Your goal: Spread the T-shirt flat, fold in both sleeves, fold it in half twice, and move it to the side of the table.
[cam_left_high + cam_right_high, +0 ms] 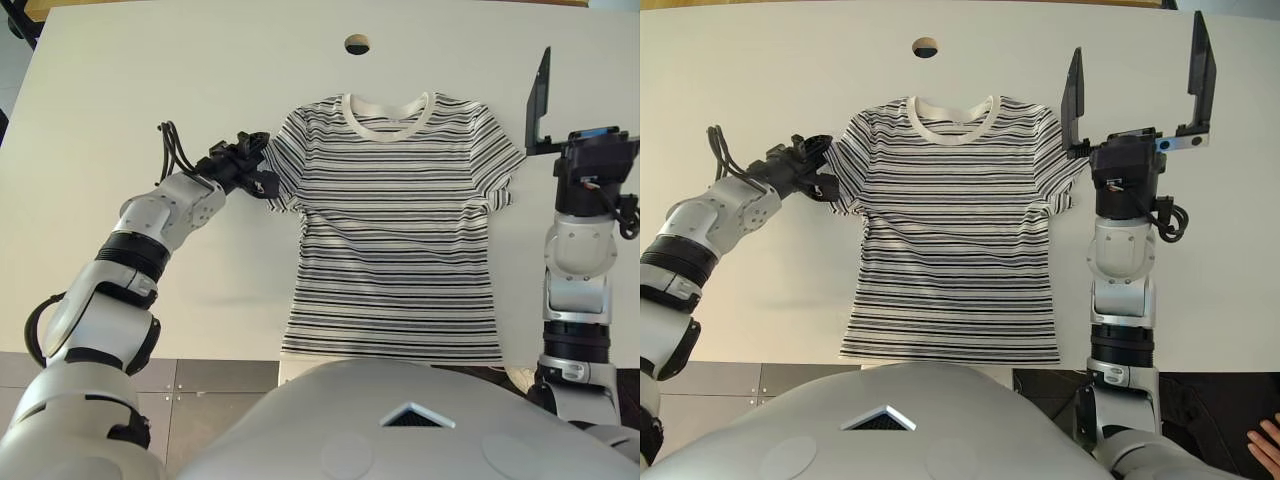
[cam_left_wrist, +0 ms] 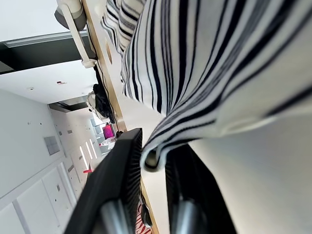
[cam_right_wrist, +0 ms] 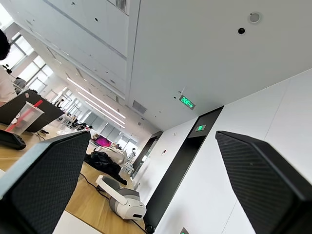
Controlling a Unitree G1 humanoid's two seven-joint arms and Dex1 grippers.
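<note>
The left hand (image 2: 155, 158) is closed on the T-shirt's left sleeve (image 1: 283, 165), the sleeve on the robot's left side. In the left wrist view its two dark fingers (image 2: 122, 175) pinch the rolled edge of the striped cloth between them, and the cloth just past the pinch is lifted a little off the white surface (image 1: 120, 100). From the head views this hand lies low, reaching in from the left, with its tips at the outer edge of the sleeve

From there the T-shirt (image 1: 950, 230) stretches out flat, front up, in black and white stripes. Its cream collar (image 1: 952, 122) points away from the robot and its hem (image 1: 950, 352) lies along the near edge of the surface. The body of the shirt looks smooth, with slight wrinkling at the pinched sleeve

The right sleeve (image 1: 1062, 175) lies spread out on the other side. Just beside it stands the right hand (image 1: 1137, 70), turned upright with its two flat black fingers (image 1: 1202, 70) pointing up and set wide apart, gripping nothing. Whether the nearer finger touches the sleeve cannot be told

Beyond the collar, near the far side, a small round hole (image 1: 925, 46) is set in the surface, apart from the shirt
</note>
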